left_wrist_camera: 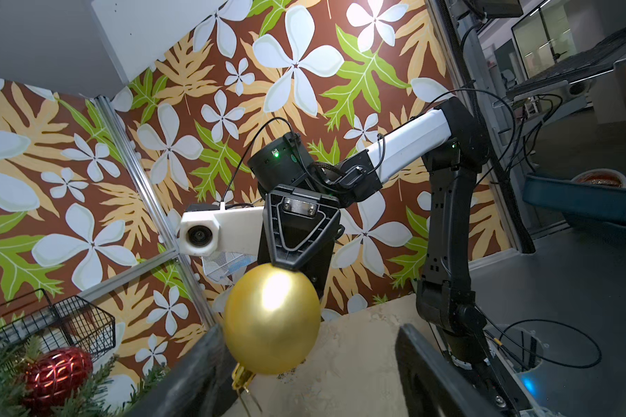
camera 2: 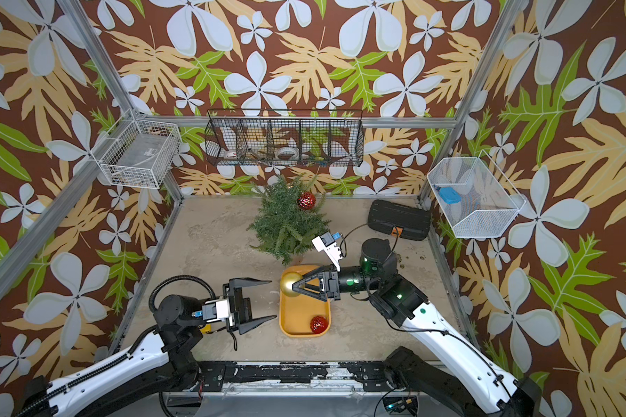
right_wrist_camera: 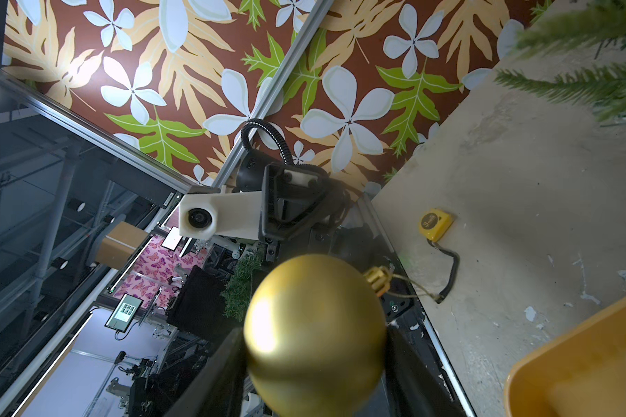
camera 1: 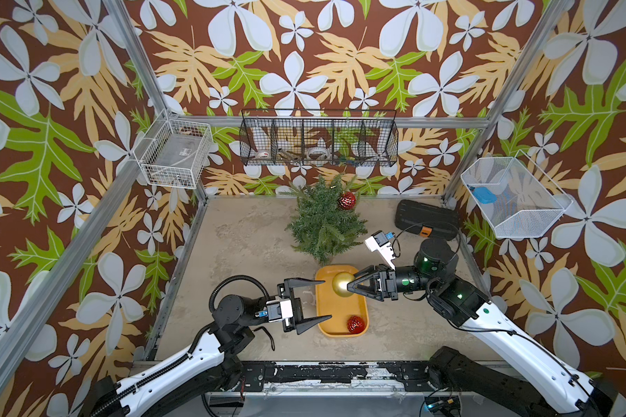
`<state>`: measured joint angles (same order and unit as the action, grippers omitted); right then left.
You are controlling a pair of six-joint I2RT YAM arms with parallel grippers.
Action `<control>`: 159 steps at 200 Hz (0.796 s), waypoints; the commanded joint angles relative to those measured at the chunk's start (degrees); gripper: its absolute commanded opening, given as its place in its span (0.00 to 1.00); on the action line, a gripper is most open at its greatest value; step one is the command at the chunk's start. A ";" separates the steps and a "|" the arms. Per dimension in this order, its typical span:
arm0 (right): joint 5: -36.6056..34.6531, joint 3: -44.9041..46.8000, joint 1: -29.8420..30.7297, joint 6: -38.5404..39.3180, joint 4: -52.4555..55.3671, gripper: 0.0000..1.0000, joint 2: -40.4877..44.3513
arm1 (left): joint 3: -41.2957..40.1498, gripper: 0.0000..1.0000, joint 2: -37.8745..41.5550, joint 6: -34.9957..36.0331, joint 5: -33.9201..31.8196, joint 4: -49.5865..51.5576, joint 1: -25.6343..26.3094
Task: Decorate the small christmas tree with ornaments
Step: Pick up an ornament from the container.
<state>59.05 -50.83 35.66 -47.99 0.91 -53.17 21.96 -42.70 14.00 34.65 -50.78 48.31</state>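
The small christmas tree stands at the back of the table. One red ornament hangs near its top. My right gripper is shut on the gold ornament and holds it over the far end of the yellow tray. Its cap and loop point down, and my left gripper stands open at the tray's left edge, holding nothing. A second red ornament lies in the tray's near right corner.
A black case lies at the back right of the table. A yellow tape measure sits on the table near the left arm. A black wire basket hangs above the tree, with white wire baskets on the side walls.
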 commanded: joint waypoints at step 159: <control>2.73 -0.85 0.11 -4.33 -3.45 0.58 0.26 | 6.61 0.73 -15.40 6.28 -0.27 -12.22 2.13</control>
<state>61.23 -51.22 35.68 -52.07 -0.40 -52.64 28.12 -57.69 18.85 34.15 -60.42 50.41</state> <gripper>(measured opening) 0.580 0.742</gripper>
